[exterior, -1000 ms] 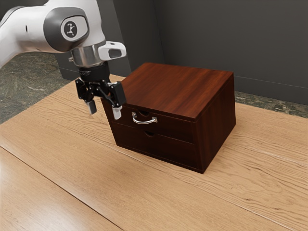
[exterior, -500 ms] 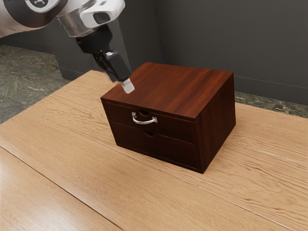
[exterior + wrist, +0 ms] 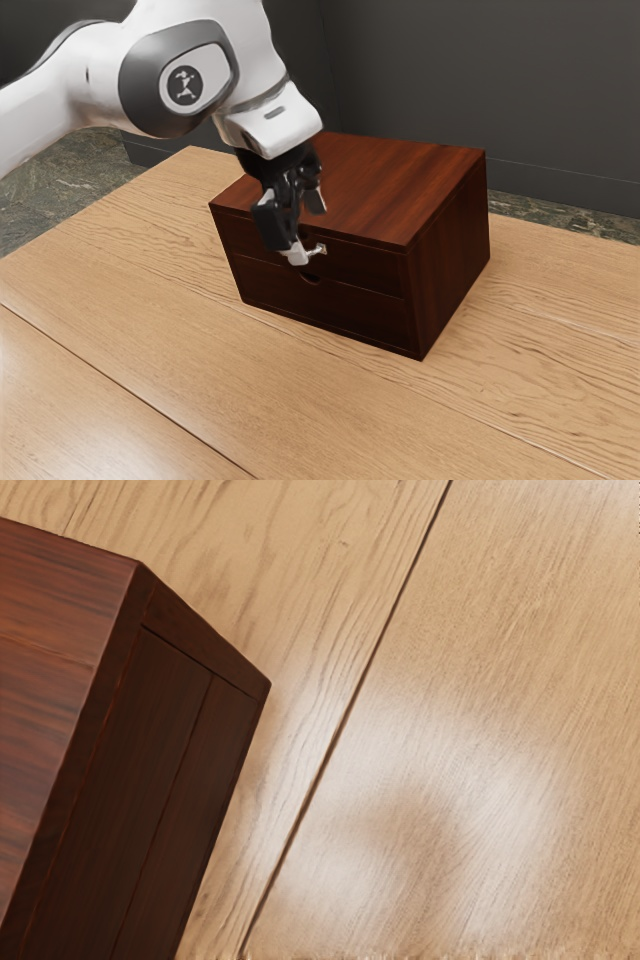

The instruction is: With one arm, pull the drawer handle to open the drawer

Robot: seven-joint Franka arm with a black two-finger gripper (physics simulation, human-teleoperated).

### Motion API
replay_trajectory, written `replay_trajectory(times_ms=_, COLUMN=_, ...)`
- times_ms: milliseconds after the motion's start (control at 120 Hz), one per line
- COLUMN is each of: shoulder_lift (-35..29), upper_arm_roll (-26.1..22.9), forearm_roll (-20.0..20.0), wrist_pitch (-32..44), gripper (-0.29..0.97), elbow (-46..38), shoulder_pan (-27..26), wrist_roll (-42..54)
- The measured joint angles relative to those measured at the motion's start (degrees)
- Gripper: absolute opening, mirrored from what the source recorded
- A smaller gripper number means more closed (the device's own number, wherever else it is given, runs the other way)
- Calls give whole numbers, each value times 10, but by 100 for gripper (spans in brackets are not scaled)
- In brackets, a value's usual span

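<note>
In the exterior view a pale wooden table (image 3: 150, 340) of broad planks, with long grain and a dark seam between boards, runs across the whole foreground. Behind it lies a floor (image 3: 50, 170) of dark, marbled stone, and beyond that a plain dark grey wall (image 3: 480, 70) with a low skirting strip along its foot. A dark reddish-brown cabinet (image 3: 390, 180) stands on the table toward the exterior view's right, its front turned to the nearer edge. The upper drawer (image 3: 370, 262) and the lower drawer (image 3: 350, 305) both sit flush with the front. The white arm (image 3: 180, 80) comes in from the exterior view's upper left and bends down over the cabinet's near top edge. The gripper (image 3: 300, 238) hangs right in front of the upper drawer, at the metal handle (image 3: 318, 247), one end of which peeks out beside it. I cannot tell whether the gripper has closed on the handle or stands apart from it. In the wrist view one corner of the cabinet (image 3: 120, 780) juts in, dark and streaked, resting on the table (image 3: 500, 630). A plank seam slants past the corner, and a soft pale patch lies on the wood near it.
</note>
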Motion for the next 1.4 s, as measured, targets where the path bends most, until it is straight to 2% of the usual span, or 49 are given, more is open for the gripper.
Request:
replay_trajectory(times_ms=183, shoulder_lift=-48, upper_arm_roll=2, forearm_roll=7, wrist_pitch=57, gripper=68, elbow=-96, shoulder_pan=13, wrist_roll=97)
replay_trajectory(times_ms=333, shoulder_lift=-56, upper_arm_roll=2, forearm_roll=9, wrist_pitch=106, gripper=68, elbow=-136, shoulder_pan=23, wrist_roll=158)
replay_trajectory(times_ms=483, shoulder_lift=-59, upper_arm_roll=44, forearm_roll=7, wrist_pitch=146, gripper=68, elbow=-162, shoulder_pan=-16, wrist_roll=204)
replay_trajectory(times_ms=633, shoulder_lift=-72, upper_arm_roll=53, forearm_roll=4, wrist_pitch=184, gripper=68, elbow=-204, shoulder_pan=-18, wrist_roll=239)
replay_trajectory(times_ms=992, shoulder_lift=-77, upper_arm_roll=85, forearm_roll=5, wrist_pitch=224, gripper=68, elbow=-220, shoulder_pan=-14, wrist_roll=290)
replay_trajectory(times_ms=1400, shoulder_lift=-82, upper_arm_roll=94, forearm_roll=9, wrist_pitch=263, gripper=68, elbow=-261, shoulder_pan=-19, wrist_roll=319)
